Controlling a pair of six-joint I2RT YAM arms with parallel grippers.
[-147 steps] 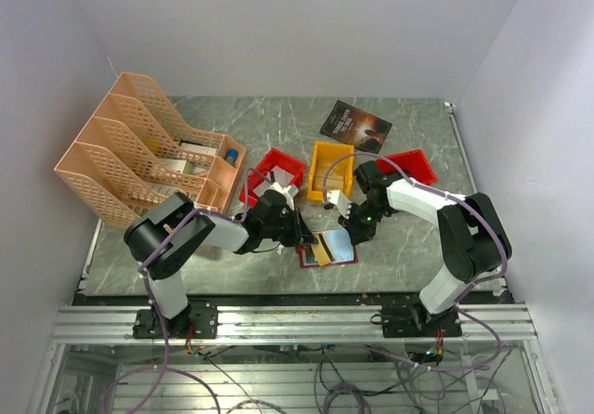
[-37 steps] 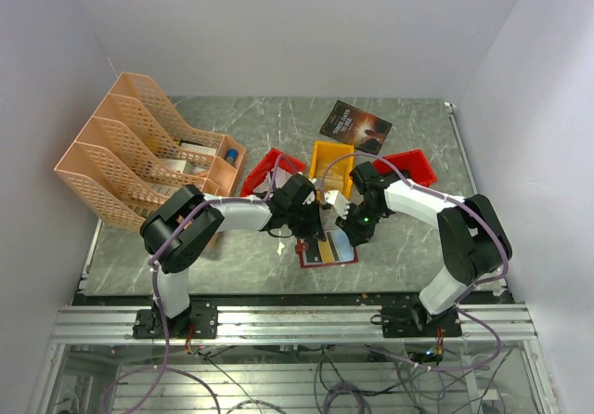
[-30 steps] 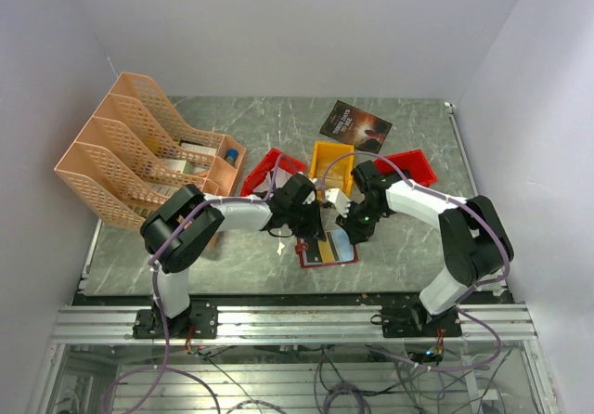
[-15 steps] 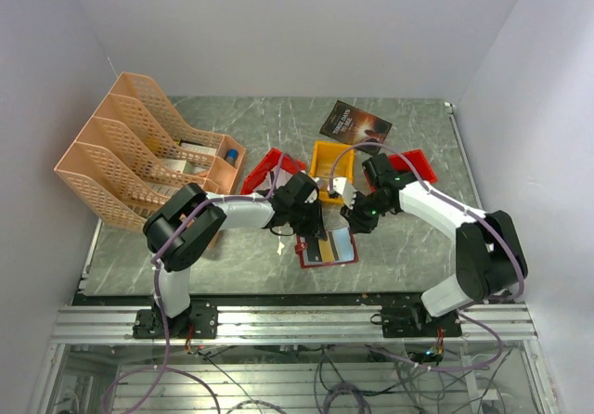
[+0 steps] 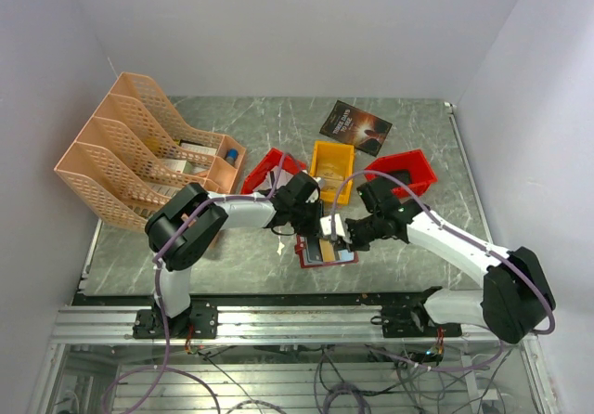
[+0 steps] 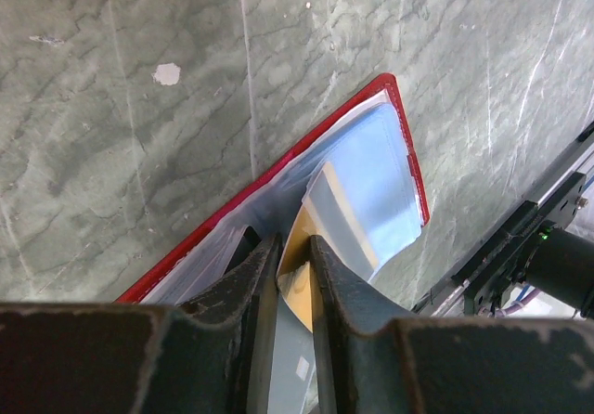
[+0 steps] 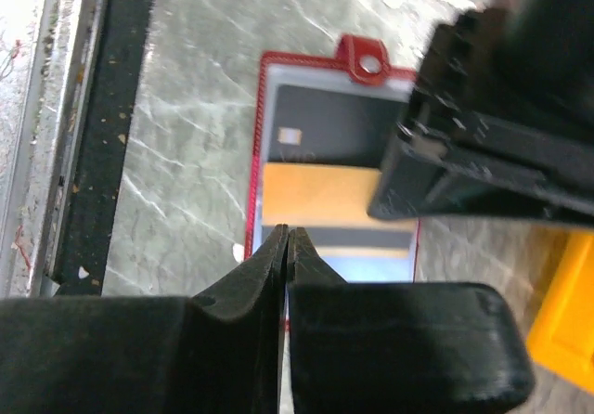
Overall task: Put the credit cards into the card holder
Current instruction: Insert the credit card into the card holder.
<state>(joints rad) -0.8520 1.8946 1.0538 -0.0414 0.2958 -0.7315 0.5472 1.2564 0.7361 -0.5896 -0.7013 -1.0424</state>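
Note:
The card holder (image 5: 345, 257) lies open on the table between the arms, red-rimmed with pale bluish pockets (image 6: 380, 173). In the right wrist view a dark credit card (image 7: 316, 122) with a chip and an orange credit card (image 7: 316, 196) lie on the card holder (image 7: 257, 154). My left gripper (image 5: 314, 231) stands over the holder's far left part. Its fingers (image 6: 295, 242) are slightly open around the edge of an orange card (image 6: 297, 267) that slants into a pocket. My right gripper (image 5: 336, 235) hovers over the holder's middle, and its jaws (image 7: 286, 231) are shut with nothing between them.
Two red bins (image 5: 275, 168) (image 5: 404, 171) and a yellow bin (image 5: 331, 168) stand just behind the holder. A dark booklet (image 5: 355, 124) lies at the back. A peach file rack (image 5: 139, 149) fills the left side. The metal frame rail (image 5: 297, 321) runs close in front.
My right gripper has risen higher above the holder. The left gripper has stayed at the holder by the orange card.

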